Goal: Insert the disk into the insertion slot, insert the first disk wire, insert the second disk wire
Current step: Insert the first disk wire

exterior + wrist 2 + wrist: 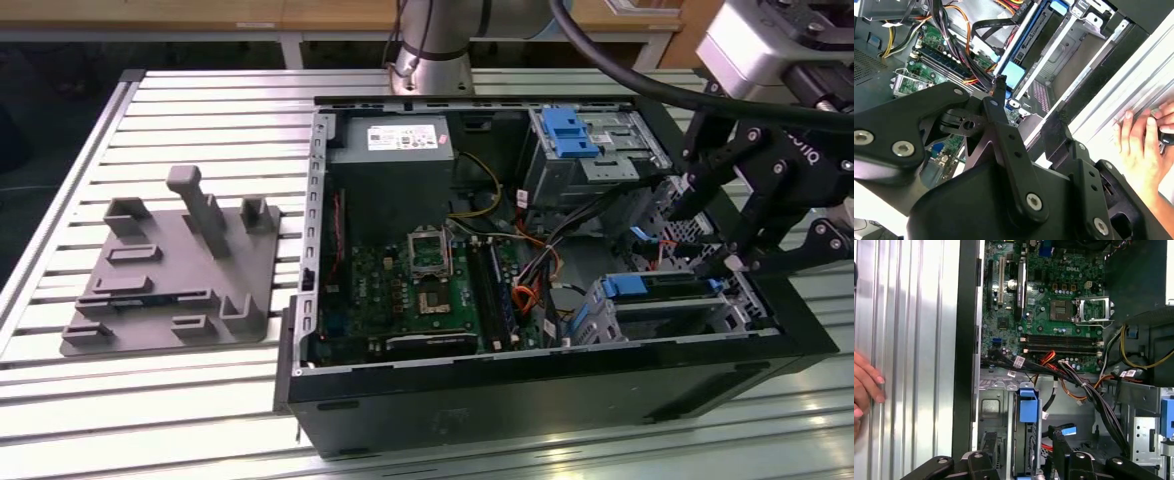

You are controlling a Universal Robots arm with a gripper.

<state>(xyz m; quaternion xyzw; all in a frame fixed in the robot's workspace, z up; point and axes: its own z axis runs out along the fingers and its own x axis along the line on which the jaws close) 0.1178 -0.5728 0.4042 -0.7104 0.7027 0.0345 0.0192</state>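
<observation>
Slatted aluminium table (200, 110), ribbed and shiny, carries a black computer case (534, 400) lying on its side with the panel off. We see the disk (667, 284) in the case corner nearest the exterior view's right, sitting inside the insertion slot (674, 318), a boxy silver sheet-metal cage with punched holes. A narrow strip of the disk shows above the cage walls. Its long axis runs across the exterior view, left to right, with the bright blue plastic tab end toward the exterior view's left, facing the green motherboard (427, 290).

The arm base (434, 50) stands at the table's far edge. The wrist comes in from the exterior view's upper right, with the gripper (731, 255) pointing down at the cage and hanging just above its right end. The gripper is wide open and grips nothing.

In the first wrist view a blue-tipped wire (1066, 430) lies just beside the gripper's matte black links; contact unclear. Black, orange and red cables (534, 270) bundle between motherboard and cage. A taller metal bay (587, 150) with a blue latch sits farther back. A grey moulded fixture (174, 270) with upright posts sits on the table at the exterior view's left. A person's hand (1141, 145) rests on the slats beside the case.
</observation>
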